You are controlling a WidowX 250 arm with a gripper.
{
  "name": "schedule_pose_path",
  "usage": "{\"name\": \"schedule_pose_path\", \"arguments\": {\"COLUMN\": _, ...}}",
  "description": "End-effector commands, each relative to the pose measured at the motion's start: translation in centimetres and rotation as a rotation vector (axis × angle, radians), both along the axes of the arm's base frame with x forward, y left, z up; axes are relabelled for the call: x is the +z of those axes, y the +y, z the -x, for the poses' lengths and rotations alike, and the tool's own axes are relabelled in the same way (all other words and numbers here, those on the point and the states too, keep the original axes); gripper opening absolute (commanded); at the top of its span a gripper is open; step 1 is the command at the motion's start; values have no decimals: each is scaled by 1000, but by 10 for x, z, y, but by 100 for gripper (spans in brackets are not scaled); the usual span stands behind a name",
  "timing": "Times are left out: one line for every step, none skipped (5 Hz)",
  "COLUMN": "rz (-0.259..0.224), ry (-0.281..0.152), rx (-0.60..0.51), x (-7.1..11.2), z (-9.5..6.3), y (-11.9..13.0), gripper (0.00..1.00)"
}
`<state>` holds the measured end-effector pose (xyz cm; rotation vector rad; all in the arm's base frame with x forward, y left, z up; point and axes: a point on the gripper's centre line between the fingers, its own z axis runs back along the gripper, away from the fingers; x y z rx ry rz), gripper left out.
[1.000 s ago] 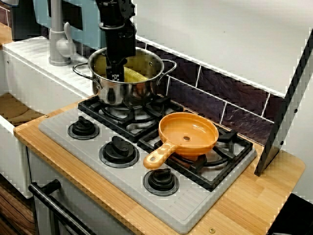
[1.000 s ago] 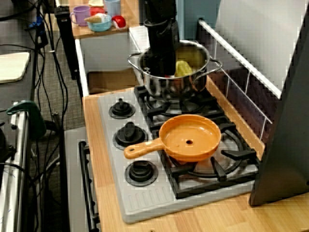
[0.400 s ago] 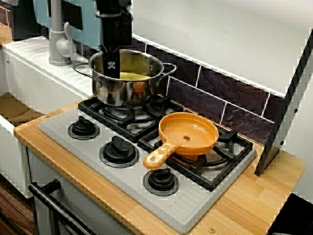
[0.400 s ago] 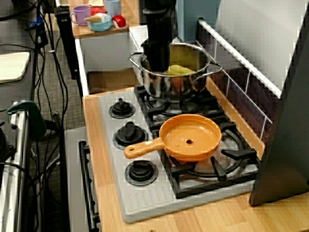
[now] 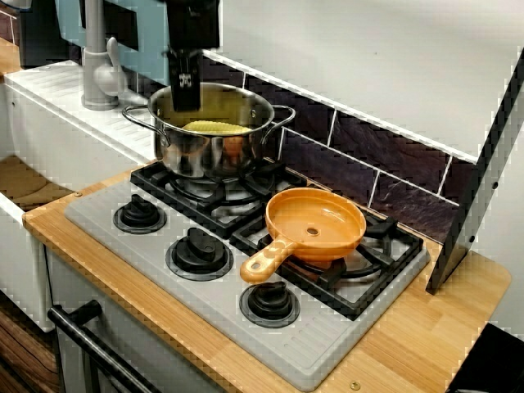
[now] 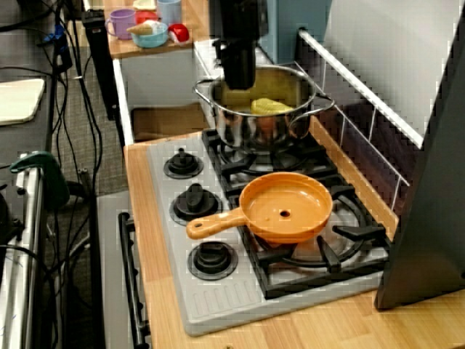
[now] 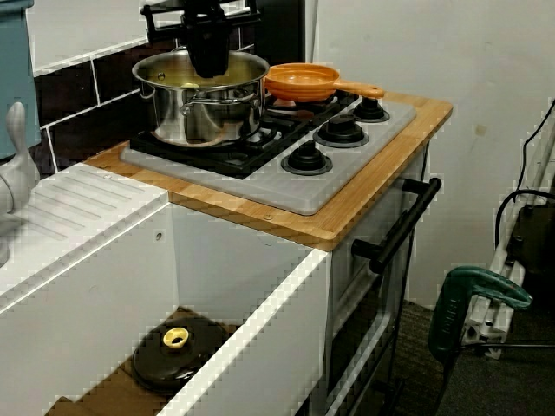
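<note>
A yellow cob (image 5: 217,127) lies inside the steel pot (image 5: 196,154) on the stove's back burner (image 5: 214,196). The hand (image 5: 185,105) hovers over the pot's rim, holding nothing visible; how far it is open cannot be told. An orange pan (image 5: 315,225) sits on the neighbouring burner.

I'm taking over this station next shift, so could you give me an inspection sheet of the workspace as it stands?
Surface: wooden counter bearing a grey hob.
Job's things: steel pot at the hob's back, yellow piece inside.
Clutter: orange pan beside it on the hob; dark lid down in the sink; cups on a far shelf.
Grippers: gripper above the pot's mouth, clear of the yellow piece; jaws' state unclear.
Cables: black cables hanging beside the hob.
Surroundings: dark tiled backsplash, grey tap.
</note>
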<state>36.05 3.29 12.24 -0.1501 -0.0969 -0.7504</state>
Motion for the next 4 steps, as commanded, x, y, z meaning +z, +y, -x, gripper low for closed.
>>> {"name": "schedule_pose_path", "arguments": {"rz": 6, "ry": -105, "rx": 8, "x": 53, "z": -4, "y": 8, "gripper": 0}}
{"name": "schedule_pose_path", "arguments": {"rz": -23, "ry": -113, "rx": -10, "x": 44, "z": -6, "y": 6, "gripper": 100}}
{"name": "schedule_pose_path", "arguments": {"rz": -53, "ry": -127, "rx": -22, "x": 34, "z": -9, "y": 0, "gripper": 100}}
{"name": "schedule_pose_path", "arguments": {"rz": -55, "ry": -133, "rx": -44, "x": 32, "z": -13, "y": -5, "gripper": 100}}
